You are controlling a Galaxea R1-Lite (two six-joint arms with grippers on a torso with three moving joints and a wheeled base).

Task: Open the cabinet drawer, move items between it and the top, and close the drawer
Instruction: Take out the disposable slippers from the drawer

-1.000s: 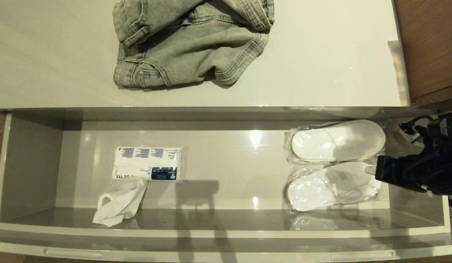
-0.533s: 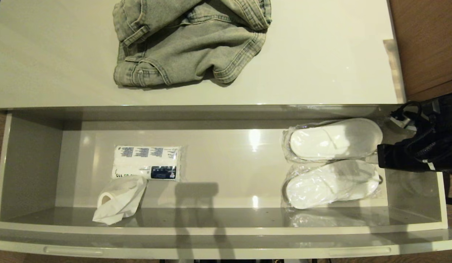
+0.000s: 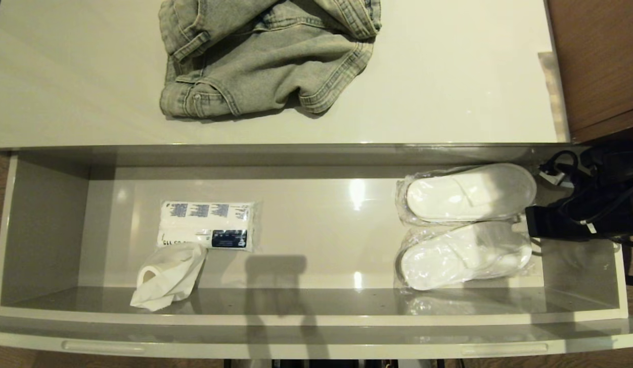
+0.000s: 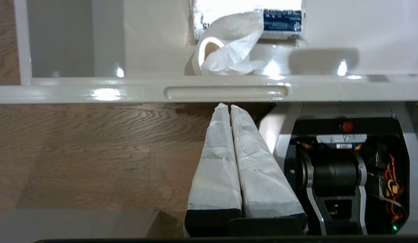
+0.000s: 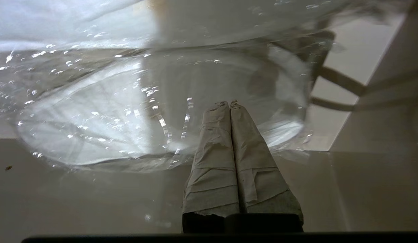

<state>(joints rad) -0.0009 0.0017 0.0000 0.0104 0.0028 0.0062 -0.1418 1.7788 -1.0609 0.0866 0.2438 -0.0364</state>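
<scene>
right gripper (image 5: 230, 103) pinched shut, empty, nosing at the near slipper pack (image 3: 465, 254) at 3 o'clock in the open drawer (image 3: 306, 312), probably lining up a grab. left gripper (image 4: 226, 105) shut, parked below.

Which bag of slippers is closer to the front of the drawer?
The lower slipper pack, lying by the drawer's front wall; the other pack sits behind it.

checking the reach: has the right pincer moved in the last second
Yes. The right pincer has risen in the head view, from the nearer slipper pack toward the farther one.
</scene>
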